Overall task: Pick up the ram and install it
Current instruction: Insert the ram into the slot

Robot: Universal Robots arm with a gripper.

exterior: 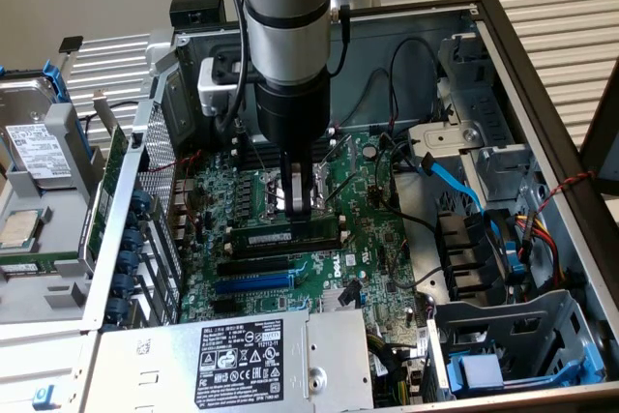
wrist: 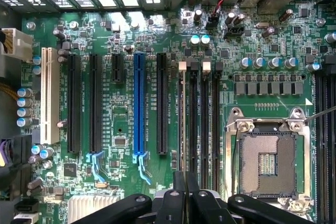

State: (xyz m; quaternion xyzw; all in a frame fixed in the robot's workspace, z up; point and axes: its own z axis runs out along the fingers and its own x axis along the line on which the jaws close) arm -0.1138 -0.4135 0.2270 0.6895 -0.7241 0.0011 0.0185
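The ram [exterior: 285, 237] is a long green stick with a white label, standing on edge in a black memory slot on the motherboard [exterior: 372, 239] near the CPU socket. In the wrist view the ram [wrist: 182, 119] shows edge-on as a thin line in the slot nearest the long black expansion slots. My gripper [exterior: 298, 210] hangs straight down over its middle. The gripper [wrist: 185, 182] has its fingers above the stick's top edge, not holding it.
Beside the ram lie several unfilled black memory slots [wrist: 205, 119] with white end clips, the open CPU socket [wrist: 270, 161] and a blue expansion slot [wrist: 138, 103]. A power supply [exterior: 261, 355] sits at the case's front, blue and black cables [exterior: 455, 181] on the exterior view's right, a hard drive [exterior: 34, 152] outside on its left.
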